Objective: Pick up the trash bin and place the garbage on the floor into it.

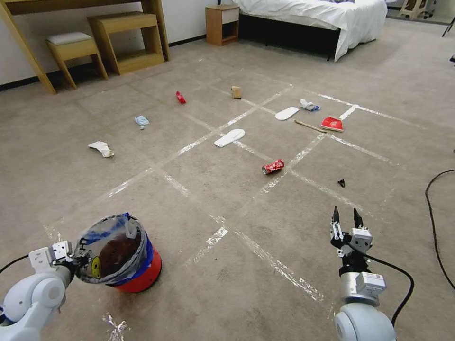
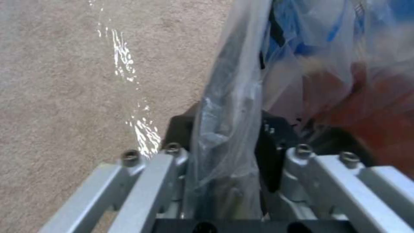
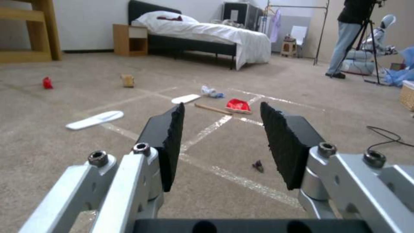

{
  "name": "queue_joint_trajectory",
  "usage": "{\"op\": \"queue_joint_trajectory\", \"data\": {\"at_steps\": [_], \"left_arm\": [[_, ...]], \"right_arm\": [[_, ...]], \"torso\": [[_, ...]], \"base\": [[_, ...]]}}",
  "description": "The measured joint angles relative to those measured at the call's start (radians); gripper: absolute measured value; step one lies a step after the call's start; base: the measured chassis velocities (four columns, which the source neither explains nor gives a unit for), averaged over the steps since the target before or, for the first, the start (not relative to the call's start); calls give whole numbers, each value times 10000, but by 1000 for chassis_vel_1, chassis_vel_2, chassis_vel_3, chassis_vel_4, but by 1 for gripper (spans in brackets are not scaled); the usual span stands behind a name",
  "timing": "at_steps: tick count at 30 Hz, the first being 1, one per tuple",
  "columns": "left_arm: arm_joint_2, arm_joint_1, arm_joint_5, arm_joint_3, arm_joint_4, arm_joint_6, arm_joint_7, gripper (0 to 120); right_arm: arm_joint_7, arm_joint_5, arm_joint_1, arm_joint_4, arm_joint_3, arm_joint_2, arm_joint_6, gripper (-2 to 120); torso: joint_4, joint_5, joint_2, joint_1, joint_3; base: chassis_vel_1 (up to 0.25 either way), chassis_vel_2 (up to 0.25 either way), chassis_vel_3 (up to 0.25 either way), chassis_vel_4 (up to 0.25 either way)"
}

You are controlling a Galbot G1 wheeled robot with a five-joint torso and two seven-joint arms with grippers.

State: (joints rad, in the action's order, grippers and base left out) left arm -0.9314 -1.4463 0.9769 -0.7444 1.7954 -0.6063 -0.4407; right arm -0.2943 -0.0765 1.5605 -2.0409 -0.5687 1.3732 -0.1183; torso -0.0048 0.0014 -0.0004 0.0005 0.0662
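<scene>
Step in hand: securing the bin [image 1: 124,255]. It stands on the carpet [image 1: 227,293] at the robot's near left, red base down, grey liner bunched over the rim. The left gripper [image 1: 81,259] is at the rim on the bin's left side — the left wrist view shows rim and liner [image 2: 228,129] clamped between its jaws. Whether the base has left the carpet, I cannot tell.

The right gripper [image 1: 345,219] hovers low at the near right, jaws apart, empty, pointing out at the litter.

Litter lies well ahead, none in reach: can [image 1: 273,166] at mid-floor; a dark scrap [image 1: 341,183] just beyond the right gripper; two slippers [image 1: 230,137]; stick [image 1: 310,126] touching a red wrapper [image 1: 332,124]; tissue [image 1: 101,148] and mask [image 1: 141,121] to the left; paper bag [image 1: 236,92] farthest.

Next move, as I judge it — lift the bin level, a one-sided rim hold may tip it, then drive toward the can.

Surface: short-pile beige carpet, crossed by shiny tape strips [image 1: 279,270]. Room: bed [image 1: 327,14] and nightstand [image 1: 222,23] at the far wall, wooden shelving [image 1: 128,42] far left, a black cable [image 1: 438,227] on the right.
</scene>
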Motion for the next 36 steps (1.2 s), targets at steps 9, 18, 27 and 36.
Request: {"op": "queue_joint_trajectory", "data": {"at_steps": [9,18,27,36], "left_arm": [[-96,0,9,-20,199,185,35,4],[-224,-101,-116,-228,447,343,29,3],[-694,-594,-102,-932,1904,307,-187,1],[-1015,-1140,423,-1674,3177,-12,-517,1]], "right_arm": [[-5,-5,13,8,-10,-8,0,50],[-32,-25,79,-97,-21,-23,31,50],[-198,-130,202,-417,-173,-127,227,50],[-152,-341,273,-645,-249,-236,174,50]], "torso": [[-5,-2,0,0,1],[1,1,0,0,1],[2,1,0,0,1],[-1,1,0,0,0]], "base": [[0,0,0,0],[0,0,0,0],[0,0,0,0],[0,0,0,0]]}}
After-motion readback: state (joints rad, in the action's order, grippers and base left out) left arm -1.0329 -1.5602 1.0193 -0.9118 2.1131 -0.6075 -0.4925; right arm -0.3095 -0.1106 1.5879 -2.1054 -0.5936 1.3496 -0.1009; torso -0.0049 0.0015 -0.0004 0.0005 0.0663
